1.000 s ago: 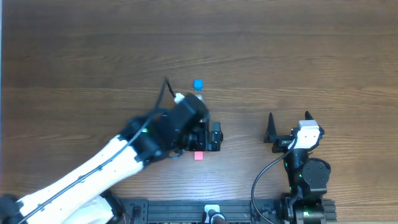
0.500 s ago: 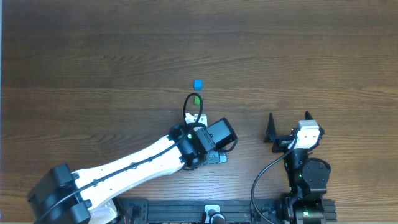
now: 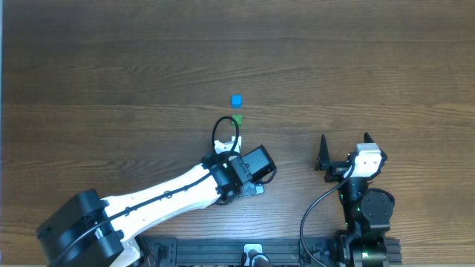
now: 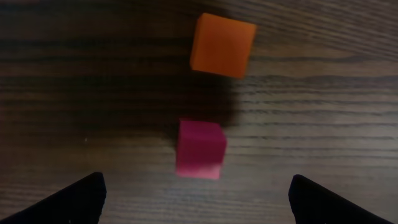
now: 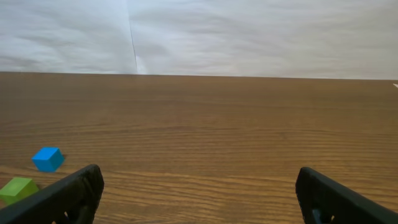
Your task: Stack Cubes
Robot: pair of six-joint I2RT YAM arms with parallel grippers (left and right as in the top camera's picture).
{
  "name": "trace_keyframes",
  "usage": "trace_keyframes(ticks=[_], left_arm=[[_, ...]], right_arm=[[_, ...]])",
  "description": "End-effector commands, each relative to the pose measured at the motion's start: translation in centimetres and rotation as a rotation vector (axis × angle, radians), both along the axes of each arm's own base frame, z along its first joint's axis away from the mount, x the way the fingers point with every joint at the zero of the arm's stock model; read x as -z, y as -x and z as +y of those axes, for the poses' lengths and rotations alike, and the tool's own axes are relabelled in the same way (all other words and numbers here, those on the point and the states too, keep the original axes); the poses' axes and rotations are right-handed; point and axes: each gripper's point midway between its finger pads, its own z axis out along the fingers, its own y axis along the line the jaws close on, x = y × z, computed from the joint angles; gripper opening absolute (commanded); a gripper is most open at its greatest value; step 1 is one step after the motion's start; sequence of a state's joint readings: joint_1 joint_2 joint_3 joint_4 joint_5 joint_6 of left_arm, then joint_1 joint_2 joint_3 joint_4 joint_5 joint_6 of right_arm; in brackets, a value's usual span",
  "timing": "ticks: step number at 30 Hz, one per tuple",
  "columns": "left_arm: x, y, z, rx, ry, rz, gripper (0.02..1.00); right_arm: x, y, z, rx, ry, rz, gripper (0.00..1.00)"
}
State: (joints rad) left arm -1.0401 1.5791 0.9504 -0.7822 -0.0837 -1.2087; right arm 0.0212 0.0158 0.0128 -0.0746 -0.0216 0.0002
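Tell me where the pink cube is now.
In the left wrist view, the pink cube lies on the table beneath the open left gripper, close to the orange cube but not touching it.

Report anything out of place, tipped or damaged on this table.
Nothing stands out. The blue cube, green cube, orange cube and pink cube all sit flat and separate on the table, unstacked, none damaged. The left gripper hangs open above the pink cube.
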Motion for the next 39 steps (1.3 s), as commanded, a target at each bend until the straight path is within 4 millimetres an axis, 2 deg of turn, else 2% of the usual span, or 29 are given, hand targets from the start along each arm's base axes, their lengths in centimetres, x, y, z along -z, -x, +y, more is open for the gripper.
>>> trace_keyframes(ticks=[1,9,13,30,39], left_arm=[[0.9,-0.2,0.5,0.015,-0.029,-0.008,0.954],[1.5,-0.8,-0.2,0.077,-0.027,-0.031,0.958],[2.0,-1.0,0.1,0.075,-0.053,-0.036,0.958],[3.2,-0.6,0.5,0.113,-0.102,-0.018,0.906],[4.0,-0.3,-0.3,0.177,-0.108,-0.026,0.89]], right_arm=[[0.1,0.0,0.3,-0.017,-0.003,-0.005,0.993],[0.1,0.0,0.3,-0.017,-0.003,-0.005,0.993],[0.1,0.0,0.3,-0.017,-0.003,-0.005,0.993],[0.1,0.0,0.3,-0.017,-0.003,-0.005,0.991],[0.1,0.0,0.3,-0.017,-0.003,-0.005,0.991]])
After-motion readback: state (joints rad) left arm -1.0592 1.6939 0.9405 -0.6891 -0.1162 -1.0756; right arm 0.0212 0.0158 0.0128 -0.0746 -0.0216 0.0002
